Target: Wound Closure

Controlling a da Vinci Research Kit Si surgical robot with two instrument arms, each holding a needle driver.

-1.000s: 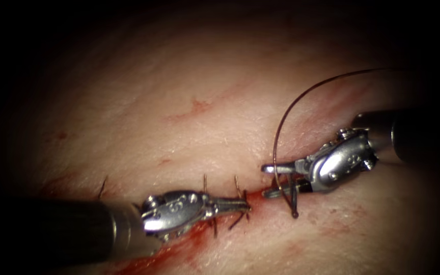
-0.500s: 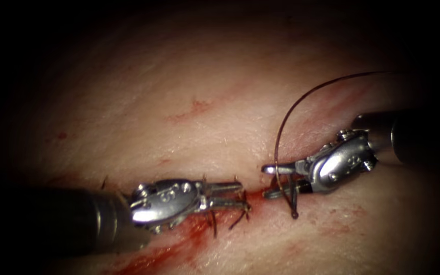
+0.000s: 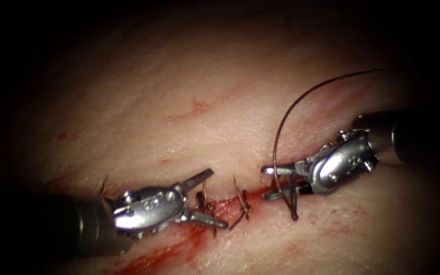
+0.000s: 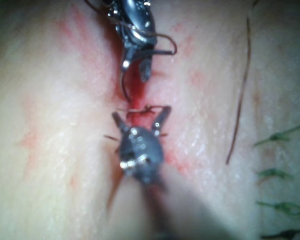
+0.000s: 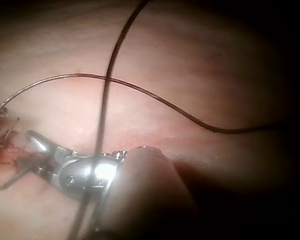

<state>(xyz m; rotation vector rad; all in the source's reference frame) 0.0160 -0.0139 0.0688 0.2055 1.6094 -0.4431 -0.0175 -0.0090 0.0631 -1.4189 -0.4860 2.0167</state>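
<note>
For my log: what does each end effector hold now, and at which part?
Left end effector: open, nothing held. Right end effector: the needle crosses it, but whether it is gripped cannot be told.

surroundings: dark on all sides, nothing discernible | light: bright pool at centre, fading to black edges

The tissue [image 3: 189, 76] carried everything, its cut [image 3: 230, 201] running across the lower middle of the endoscope frame. Red fluid [image 3: 169, 249] pooled at lower left, stitches [image 3: 240, 203] crossed the cut, and thread [image 3: 291, 109] arced over the upper right.
</note>
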